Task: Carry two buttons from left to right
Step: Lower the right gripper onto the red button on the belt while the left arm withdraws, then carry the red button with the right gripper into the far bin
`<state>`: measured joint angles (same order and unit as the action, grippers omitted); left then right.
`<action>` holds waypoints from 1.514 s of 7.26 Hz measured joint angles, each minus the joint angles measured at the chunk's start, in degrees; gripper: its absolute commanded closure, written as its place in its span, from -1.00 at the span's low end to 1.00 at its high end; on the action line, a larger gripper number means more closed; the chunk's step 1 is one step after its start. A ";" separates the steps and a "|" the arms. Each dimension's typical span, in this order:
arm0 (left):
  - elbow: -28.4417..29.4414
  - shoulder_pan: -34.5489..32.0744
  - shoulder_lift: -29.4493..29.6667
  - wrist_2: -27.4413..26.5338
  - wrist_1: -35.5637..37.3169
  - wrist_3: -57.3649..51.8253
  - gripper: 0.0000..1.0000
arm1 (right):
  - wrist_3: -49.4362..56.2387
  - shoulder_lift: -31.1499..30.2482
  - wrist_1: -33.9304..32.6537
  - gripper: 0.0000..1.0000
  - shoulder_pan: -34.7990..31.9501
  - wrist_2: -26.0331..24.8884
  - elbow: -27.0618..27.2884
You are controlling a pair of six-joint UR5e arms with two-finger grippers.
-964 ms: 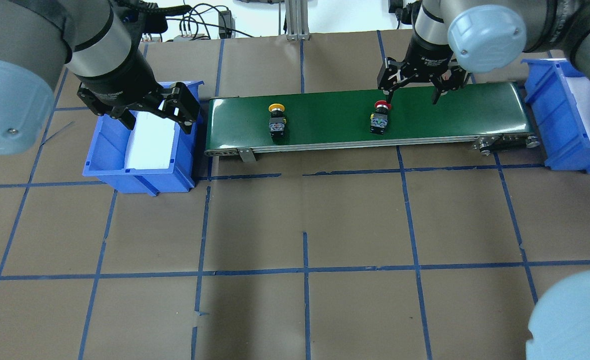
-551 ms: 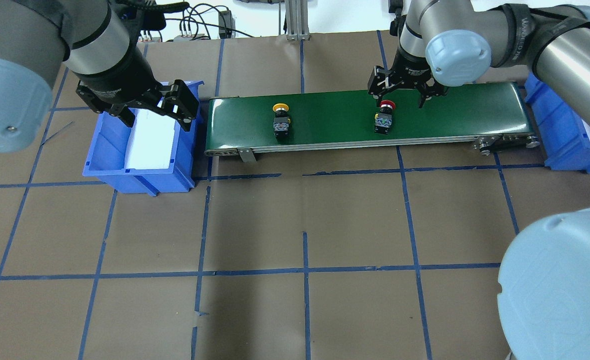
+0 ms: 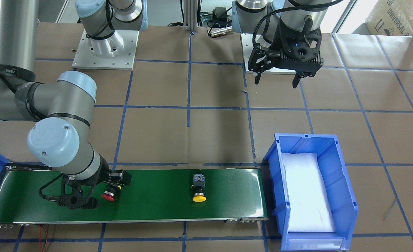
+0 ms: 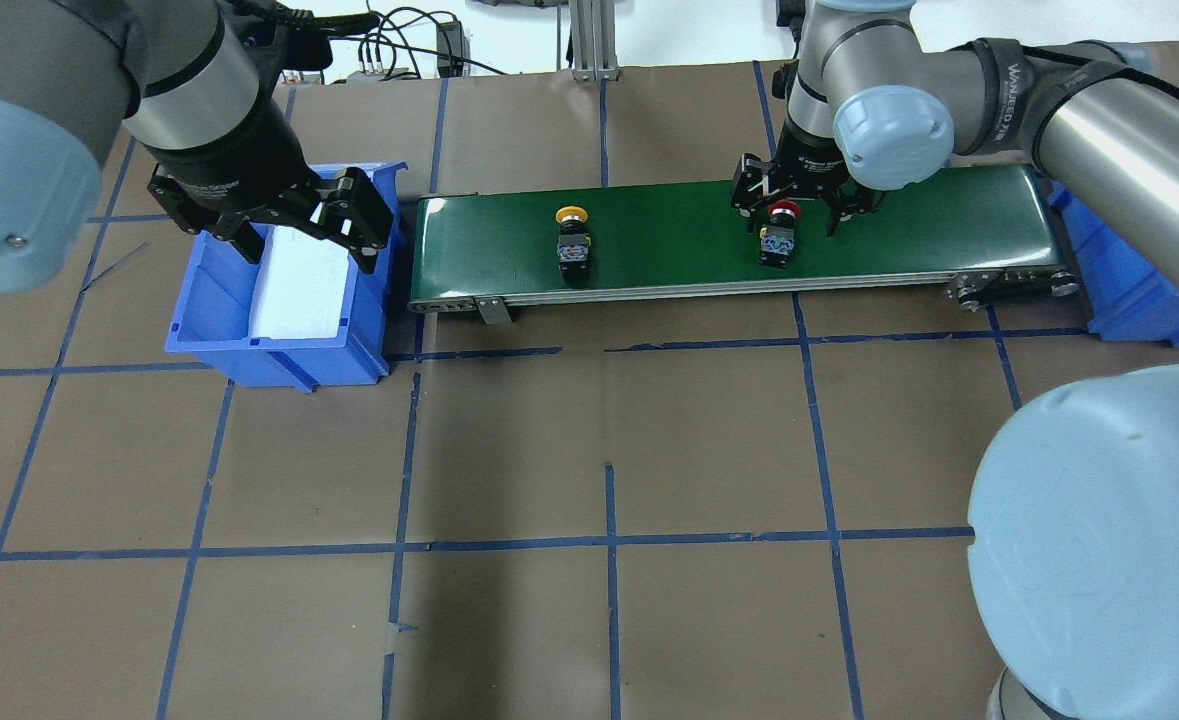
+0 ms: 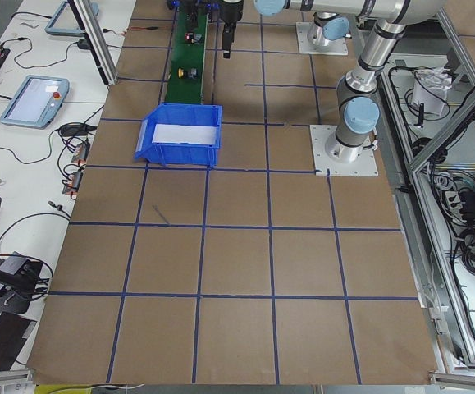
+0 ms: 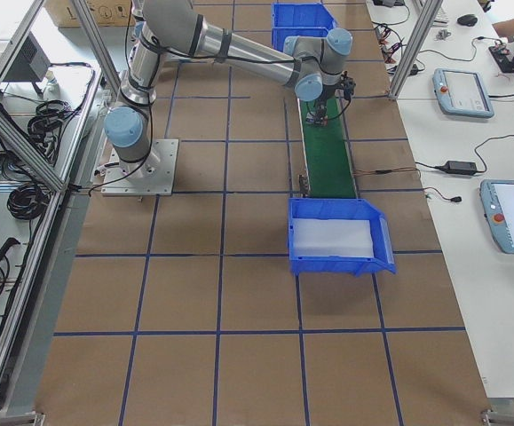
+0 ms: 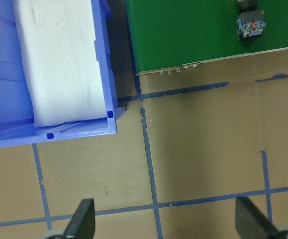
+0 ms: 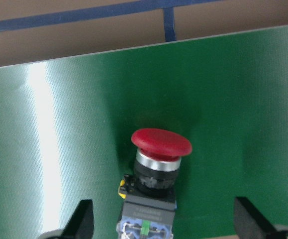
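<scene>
The yellow button and the red button lie on their sides on the green conveyor belt, caps pointing to 12 o'clock in the overhead view. From the left, the left gripper hangs empty, fingers spread wide, above bare table near the left blue bin at the belt's 9 o'clock end. The yellow button rests left of mid-belt. At its 3 o'clock the right gripper straddles the red button, jaws wide and not touching it. The right blue bin waits at the belt's 3 o'clock end. The likely hazard is a close on the round cap or collar rather than the square body, which could squirt the piece out or roll it across the slick belt. The table is brown paper gridded with blue tape, and benches with teach pendants and cables line the room's edges
</scene>
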<state>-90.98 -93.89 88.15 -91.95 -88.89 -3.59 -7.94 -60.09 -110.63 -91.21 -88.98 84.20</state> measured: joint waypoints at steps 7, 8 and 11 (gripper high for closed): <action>-0.73 0.43 0.22 0.17 -0.01 0.40 -1.00 | 0.68 0.99 0.25 0.53 0.13 -0.88 0.55; -0.79 0.41 0.26 0.26 0.01 0.52 -1.00 | 0.82 1.02 0.75 0.57 0.27 -0.87 0.42; -0.86 0.38 0.13 0.07 -0.05 0.60 -1.00 | 1.09 0.99 3.40 0.62 0.95 -0.88 -2.54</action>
<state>-91.84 -93.51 88.29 -91.88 -88.93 -2.99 -6.85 -59.10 -107.24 -90.26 -89.86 81.66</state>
